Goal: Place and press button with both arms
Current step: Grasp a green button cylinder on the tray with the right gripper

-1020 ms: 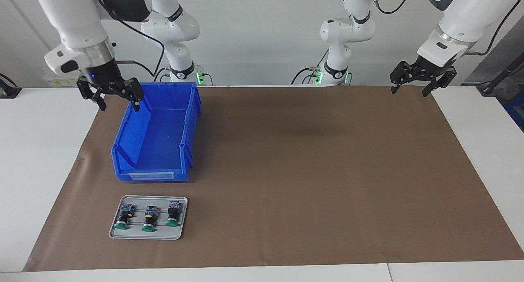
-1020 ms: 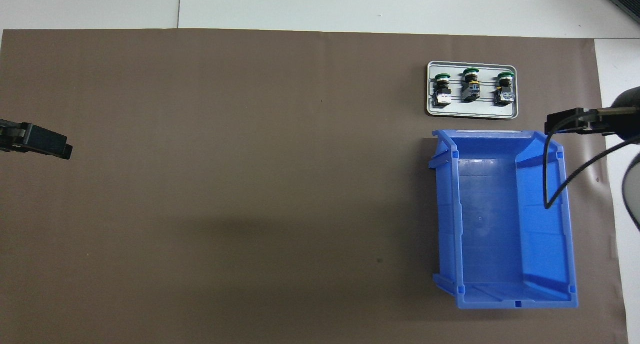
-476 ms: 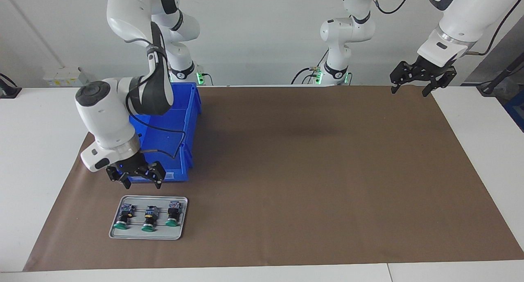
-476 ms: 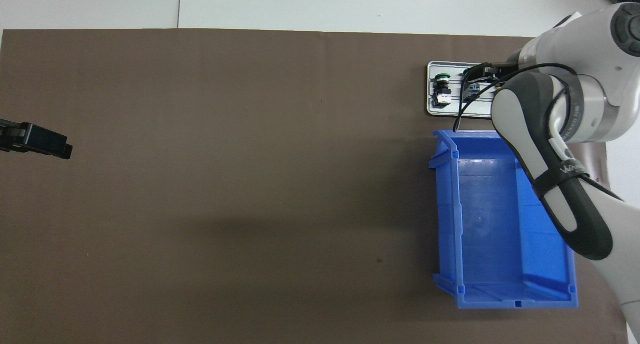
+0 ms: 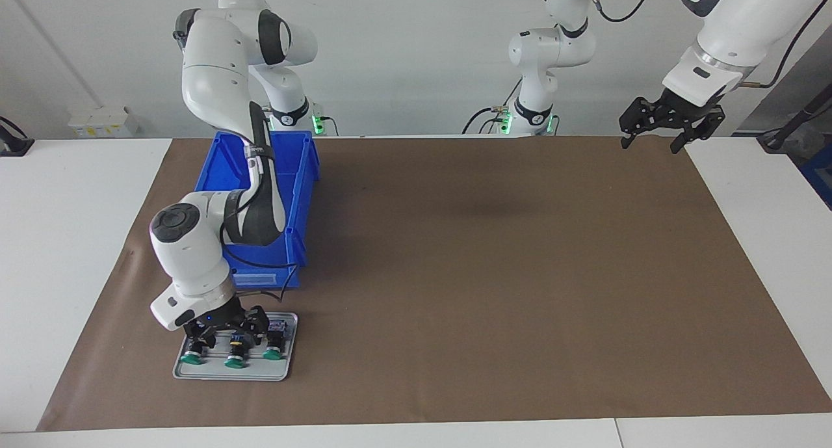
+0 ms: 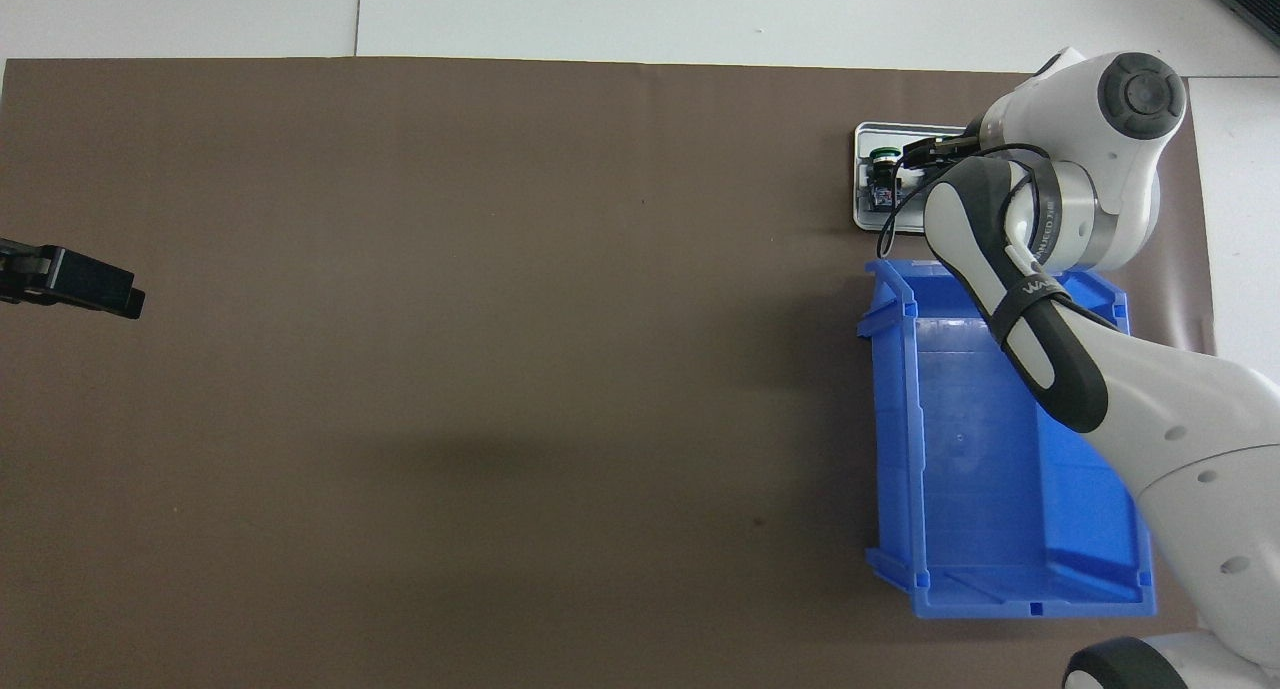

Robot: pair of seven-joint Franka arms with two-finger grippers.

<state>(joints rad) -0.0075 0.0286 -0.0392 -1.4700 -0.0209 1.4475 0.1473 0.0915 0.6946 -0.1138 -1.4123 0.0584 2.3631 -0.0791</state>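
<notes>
Three green-capped buttons lie in a row on a small grey tray (image 5: 227, 375), caps pointing away from the robots: one toward the right arm's end (image 5: 190, 358), a middle one (image 5: 234, 361), and one toward the left arm's end (image 5: 273, 354). My right gripper (image 5: 229, 334) is down on the tray over the buttons' black bodies, its claws spread. I cannot tell which button it touches. In the overhead view the right arm hides all but one button (image 6: 882, 161). My left gripper (image 5: 669, 128) waits open, raised over the mat at the left arm's end.
A blue open bin (image 5: 300, 168) stands on the brown mat just nearer to the robots than the tray, and the right arm reaches over it. The bin (image 6: 960, 469) and the tray's rim (image 6: 860, 209) also show in the overhead view. White table surrounds the mat (image 5: 494, 272).
My right arm has swung from beside the blue bin out over it and lowered its gripper onto the tray of buttons. The left arm has not moved.
</notes>
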